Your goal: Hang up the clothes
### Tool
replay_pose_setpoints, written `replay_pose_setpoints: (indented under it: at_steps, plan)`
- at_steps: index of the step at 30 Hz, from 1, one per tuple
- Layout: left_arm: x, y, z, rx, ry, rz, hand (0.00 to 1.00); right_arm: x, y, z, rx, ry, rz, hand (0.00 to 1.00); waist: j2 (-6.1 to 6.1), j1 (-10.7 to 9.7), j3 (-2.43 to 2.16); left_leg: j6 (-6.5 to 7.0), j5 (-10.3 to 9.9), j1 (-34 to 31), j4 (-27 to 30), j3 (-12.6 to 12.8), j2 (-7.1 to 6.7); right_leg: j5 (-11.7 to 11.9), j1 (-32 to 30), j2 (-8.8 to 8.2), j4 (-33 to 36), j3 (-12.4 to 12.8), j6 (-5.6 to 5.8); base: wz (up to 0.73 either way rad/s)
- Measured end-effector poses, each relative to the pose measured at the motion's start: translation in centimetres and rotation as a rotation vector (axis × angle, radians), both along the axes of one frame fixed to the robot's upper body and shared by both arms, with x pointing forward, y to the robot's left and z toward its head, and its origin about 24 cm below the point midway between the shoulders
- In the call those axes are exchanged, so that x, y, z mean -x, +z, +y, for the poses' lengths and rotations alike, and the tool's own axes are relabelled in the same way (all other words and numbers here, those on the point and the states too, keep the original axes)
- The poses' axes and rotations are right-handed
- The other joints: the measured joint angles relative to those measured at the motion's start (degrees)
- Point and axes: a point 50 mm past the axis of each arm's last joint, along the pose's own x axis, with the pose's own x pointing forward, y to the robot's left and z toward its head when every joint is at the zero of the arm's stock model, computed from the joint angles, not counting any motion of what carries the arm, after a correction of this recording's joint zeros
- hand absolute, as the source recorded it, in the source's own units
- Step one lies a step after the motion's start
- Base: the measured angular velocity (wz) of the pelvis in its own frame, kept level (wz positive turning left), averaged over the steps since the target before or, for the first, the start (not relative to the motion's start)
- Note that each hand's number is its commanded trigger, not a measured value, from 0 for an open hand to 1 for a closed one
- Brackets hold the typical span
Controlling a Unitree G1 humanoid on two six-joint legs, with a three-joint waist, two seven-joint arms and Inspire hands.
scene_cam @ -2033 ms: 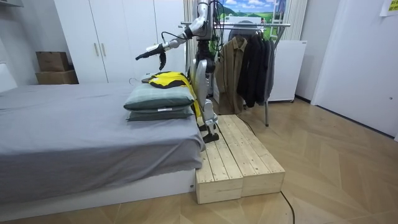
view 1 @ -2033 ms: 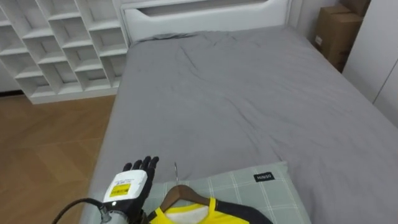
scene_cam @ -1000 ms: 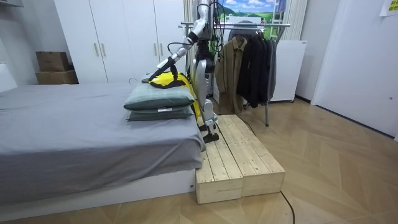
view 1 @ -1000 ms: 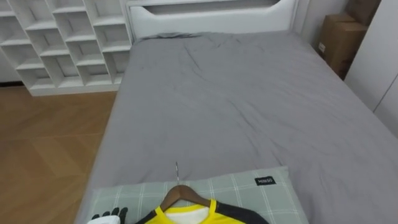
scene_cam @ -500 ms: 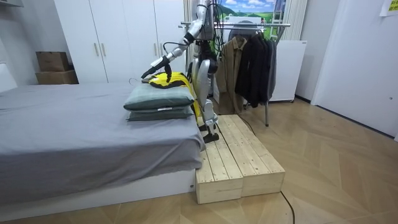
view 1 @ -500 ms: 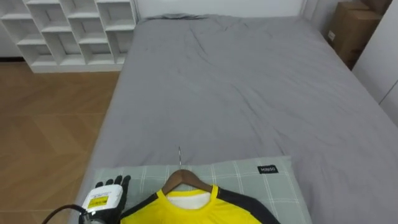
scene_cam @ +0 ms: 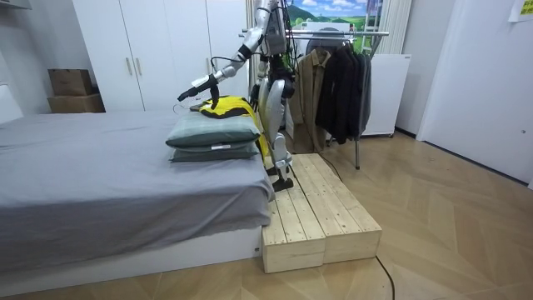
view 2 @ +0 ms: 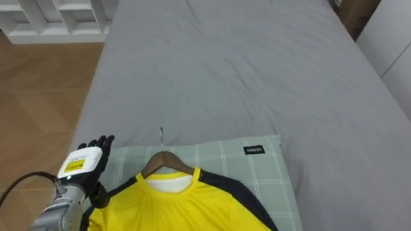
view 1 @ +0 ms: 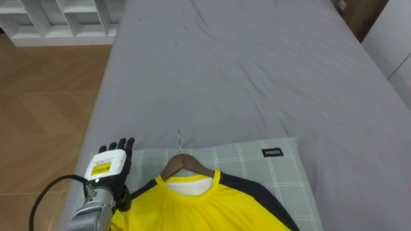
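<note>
A yellow shirt (view 1: 205, 208) with black sleeves lies on a wooden hanger (view 1: 186, 165), whose metal hook (view 1: 179, 141) points up the bed. Both rest on a green checked pillow (view 1: 257, 168) at the near end of the grey bed (view 1: 257, 77). My left hand (view 1: 109, 168) hovers over the pillow's left edge, a hand's width left of the hanger, fingers straight and open, holding nothing. In the room view I stand on a wooden platform (scene_cam: 321, 212) by the bed, my left hand (scene_cam: 187, 92) stretched out above the shirt (scene_cam: 226, 107).
A clothes rack (scene_cam: 333, 37) with several dark jackets stands behind me. White shelves (view 1: 58, 16) and wooden floor (view 1: 45, 102) lie left of the bed, a cardboard box (view 1: 363, 13) at its far right. Two stacked pillows (scene_cam: 212, 132) carry the shirt.
The eye view has tilted down toward the pillow. My left hand, low at the picture's edge a second ago, has risen and reached forward beside the hanger. The shirt has not moved.
</note>
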Motion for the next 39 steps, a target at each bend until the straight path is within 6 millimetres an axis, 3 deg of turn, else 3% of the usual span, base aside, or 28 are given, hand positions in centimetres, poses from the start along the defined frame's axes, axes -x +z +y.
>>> replay_pose_setpoints:
  at_steps: [4,5,8,15,26,39]
  plan:
    - [-0.8,0.7,-0.3,0.019,-0.001,-0.013,0.0,-1.1,0.3,0.1,-0.005,-0.009,-0.032,0.0,0.54,-0.5,0.38,0.22,0.05,-2.81,2.05,0.76,0.77,-0.02,-2.56,-0.37,1.79,-0.27,0.03,0.03]
    - [-1.0,0.8,-0.3,0.024,0.005,-0.02,0.0,-1.8,0.5,0.2,-0.001,-0.007,-0.049,0.0,0.92,-0.77,0.74,0.3,0.03,-3.59,2.82,0.78,0.85,-0.06,-3.15,-0.4,2.44,-0.31,0.1,0.0]
    - [-1.1,1.0,-0.5,0.04,0.011,-0.035,0.0,-2.9,0.9,0.3,0.001,-0.017,-0.076,0.0,1.7,-1.29,1.19,0.59,0.09,-4.73,3.47,1.07,0.81,-0.44,-4.81,-0.7,4.33,-0.27,0.34,-0.01]
    - [-1.2,0.9,-0.6,0.034,0.0,-0.024,0.0,-3.4,1.2,0.2,0.016,-0.006,-0.107,0.0,1.79,-1.74,1.16,1.2,0.89,-5.56,3.39,1.92,-0.07,-1.96,-7.94,-2.04,8.34,0.35,0.48,-0.03]
    - [0.2,-1.6,-0.8,0.063,-0.02,0.217,0.0,-4.1,1.4,0.2,0.011,0.012,-0.112,0.0,1.79,-2.7,1.16,1.25,1.07,-5.34,3.62,1.99,-0.35,-2.15,-7.77,-2.27,8.42,0.57,0.62,-0.01]
    - [0.3,-1.8,-0.8,0.076,-0.023,0.26,0.0,-4.1,1.5,0.1,0.014,0.012,-0.111,0.0,1.77,-2.71,1.17,1.26,1.07,-5.28,3.72,2.03,-0.49,-2.55,-7.91,-2.53,9.14,0.34,0.57,0.0]
